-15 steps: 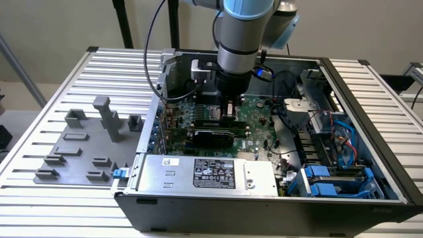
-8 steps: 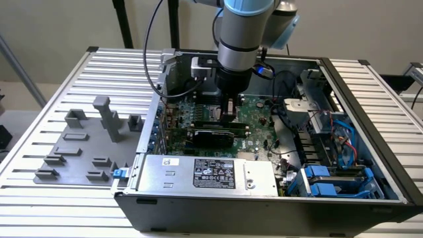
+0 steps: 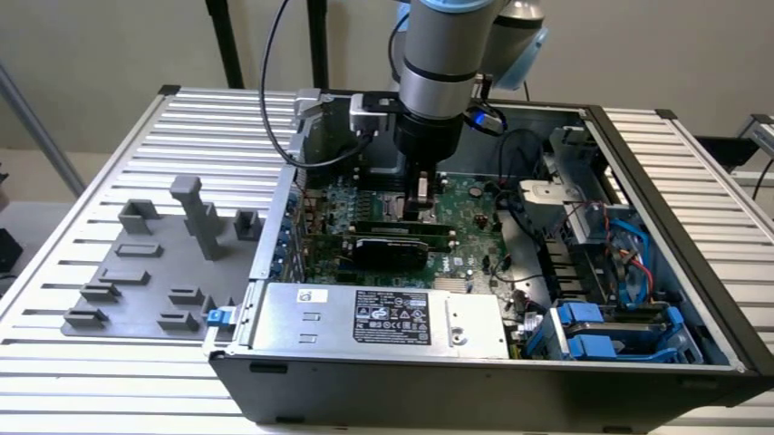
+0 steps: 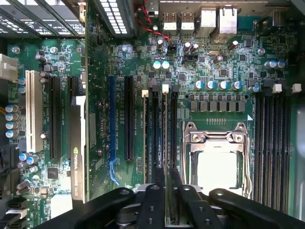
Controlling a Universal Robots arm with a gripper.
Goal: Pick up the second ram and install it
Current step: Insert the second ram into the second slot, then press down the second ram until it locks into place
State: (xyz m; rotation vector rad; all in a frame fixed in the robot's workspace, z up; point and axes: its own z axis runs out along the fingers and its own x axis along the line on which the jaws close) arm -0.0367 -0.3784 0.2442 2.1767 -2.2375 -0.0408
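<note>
The tool [image 4: 167, 200] is down inside the open computer case [image 3: 677, 227], its dark fingers [image 4: 188, 202] closing on the edge of the second ram [image 4: 166, 143], a thin green stick seen edge-on in the wrist view. The stick runs straight out from between the fingers along the bank of long black memory slots [image 4: 156, 136] on the motherboard [image 4: 224, 57]; whether it is already seated in a slot or just resting on one cannot be told. Just beside the stick, on one side, lies the CPU socket [image 4: 217, 152] with its metal frame; on the other side lie more long slots and, farther off, a graphics card [image 4: 78, 148] with a white label. In the exterior view the arm [image 3: 441, 54] comes down from above and the tool [image 3: 420, 204] hangs over the middle of the board, with the graphics card [image 3: 387, 243] just in front of it and the power supply [image 3: 375, 317] nearer the case's front wall. Well apart from the tool, toward the exterior view's left, grey fixture blocks [image 3: 199, 217] stand on the ribbed counter [image 3: 72, 372] outside the case.
</note>
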